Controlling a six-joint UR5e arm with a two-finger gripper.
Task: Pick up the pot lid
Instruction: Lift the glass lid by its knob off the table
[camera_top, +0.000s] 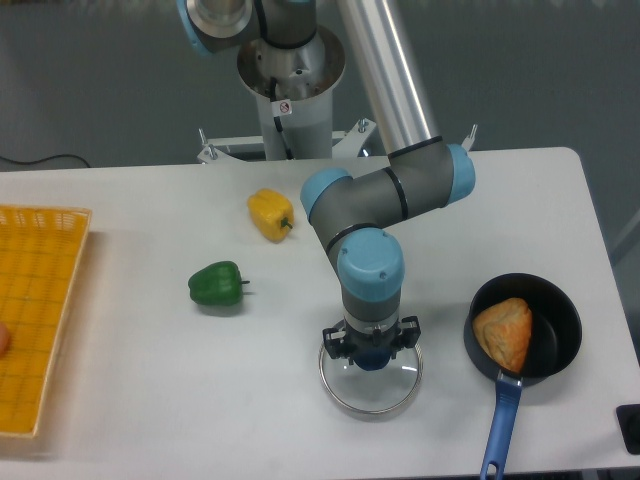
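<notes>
A round glass pot lid (371, 378) with a metal rim lies flat on the white table near the front edge. My gripper (371, 357) points straight down over the lid's centre, right at its knob. The fingers and the knob show below the wrist, but I cannot tell whether the fingers are closed on it. The lid's rim shows all around below the gripper.
A black pan (552, 325) with a blue handle, holding a piece of bread (504, 332), sits right of the lid. A green pepper (217, 285) and a yellow pepper (270, 213) lie to the left. A yellow basket (36, 310) is at the left edge.
</notes>
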